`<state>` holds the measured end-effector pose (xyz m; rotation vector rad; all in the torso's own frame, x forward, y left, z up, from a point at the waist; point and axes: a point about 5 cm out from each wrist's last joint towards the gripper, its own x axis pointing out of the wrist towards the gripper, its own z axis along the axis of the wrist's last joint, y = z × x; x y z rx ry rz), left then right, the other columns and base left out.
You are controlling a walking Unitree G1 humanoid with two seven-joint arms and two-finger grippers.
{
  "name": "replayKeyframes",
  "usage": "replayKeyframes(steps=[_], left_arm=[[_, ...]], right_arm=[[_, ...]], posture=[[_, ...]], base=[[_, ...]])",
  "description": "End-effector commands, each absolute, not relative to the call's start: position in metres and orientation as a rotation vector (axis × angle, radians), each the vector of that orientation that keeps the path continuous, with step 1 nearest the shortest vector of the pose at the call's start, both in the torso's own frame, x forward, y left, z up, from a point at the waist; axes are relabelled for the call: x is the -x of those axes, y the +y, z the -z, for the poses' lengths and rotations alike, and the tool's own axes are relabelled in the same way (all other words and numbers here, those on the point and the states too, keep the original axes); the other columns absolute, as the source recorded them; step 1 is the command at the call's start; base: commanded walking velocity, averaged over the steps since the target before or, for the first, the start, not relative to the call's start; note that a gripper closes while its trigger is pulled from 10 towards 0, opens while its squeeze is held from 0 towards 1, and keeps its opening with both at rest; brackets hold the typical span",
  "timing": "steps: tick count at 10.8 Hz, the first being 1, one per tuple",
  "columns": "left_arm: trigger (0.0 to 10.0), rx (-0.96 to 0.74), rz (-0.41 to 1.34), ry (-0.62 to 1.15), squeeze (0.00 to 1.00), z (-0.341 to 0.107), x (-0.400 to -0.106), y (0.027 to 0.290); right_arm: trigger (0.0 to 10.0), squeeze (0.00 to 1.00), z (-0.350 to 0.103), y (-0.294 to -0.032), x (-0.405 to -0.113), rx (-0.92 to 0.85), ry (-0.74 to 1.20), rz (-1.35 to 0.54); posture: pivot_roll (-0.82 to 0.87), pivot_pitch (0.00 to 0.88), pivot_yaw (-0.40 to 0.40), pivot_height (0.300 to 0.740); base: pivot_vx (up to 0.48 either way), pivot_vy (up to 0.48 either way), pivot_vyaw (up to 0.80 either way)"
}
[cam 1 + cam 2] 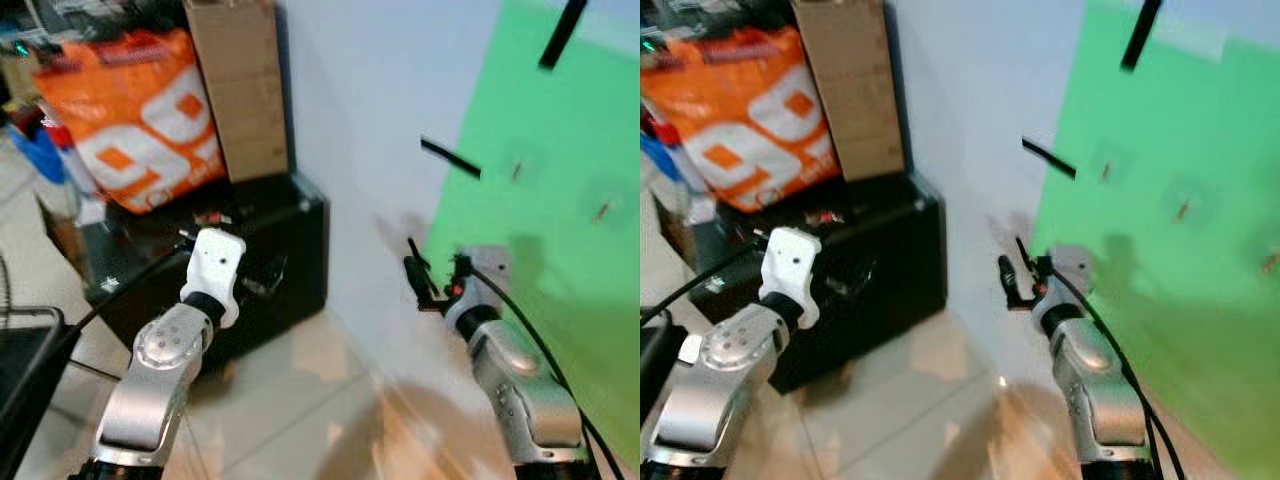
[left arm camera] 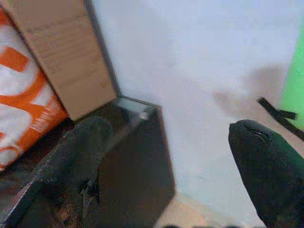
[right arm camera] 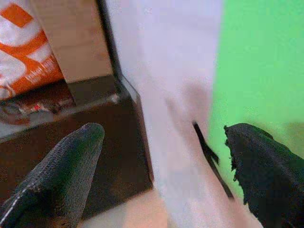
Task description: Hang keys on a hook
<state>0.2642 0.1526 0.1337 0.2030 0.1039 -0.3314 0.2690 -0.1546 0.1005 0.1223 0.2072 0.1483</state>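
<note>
Since neither of my hands carries anything yet, I read this as the stage before the pick-up, and I take the scene from my left. An orange bag [image 1: 130, 120] and a tall cardboard box [image 1: 240, 85] stand on a black cabinet [image 1: 290, 260] against the white wall [image 1: 370, 120]. My left hand [image 2: 171, 137] is raised over that cabinet with its fingers spread wide and nothing between them, probably because a small reddish clutter [image 3: 28, 107] lies on the cabinet top. That may be the keys, but it is too blurred for me to be sure. My right hand [image 3: 164, 137] is also spread and empty, held up just beside the wall where the green board [image 1: 560, 300] begins, which I judge keeps it ready near the target. Three small brownish marks [image 1: 602, 210] on the board are likely hooks, though their shape is too small to tell, and the board runs out of view at its right edge.
</note>
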Motion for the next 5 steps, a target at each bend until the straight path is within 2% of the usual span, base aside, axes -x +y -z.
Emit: replayKeyframes(steps=[1,4,5], left_arm=[[10.0,-0.215,0.306,0.105,0.00,-0.1361,-0.2644,0.1613],[10.0,-0.216,0.304,0.104,0.00,-0.1365,-0.2644,0.1619],[10.0,-0.216,0.303,0.104,0.00,-0.1365,-0.2644,0.1618]], right_arm=[[10.0,1.00,-0.1040,-0.1438,-0.2707,-0.134,0.191,-0.182],[10.0,1.00,-0.1044,-0.1413,-0.2705,-0.135,0.187,-0.203],[10.0,1.00,-0.1049,-0.1399,-0.2704,-0.121,0.186,-0.220]], posture=[[0.01,0.000,0.001,0.740],[0.01,0.000,0.001,0.740],[0.01,0.000,0.000,0.740]], base=[[0.296,0.000,0.00],[0.295,0.000,0.00],[0.296,0.000,0.80]])
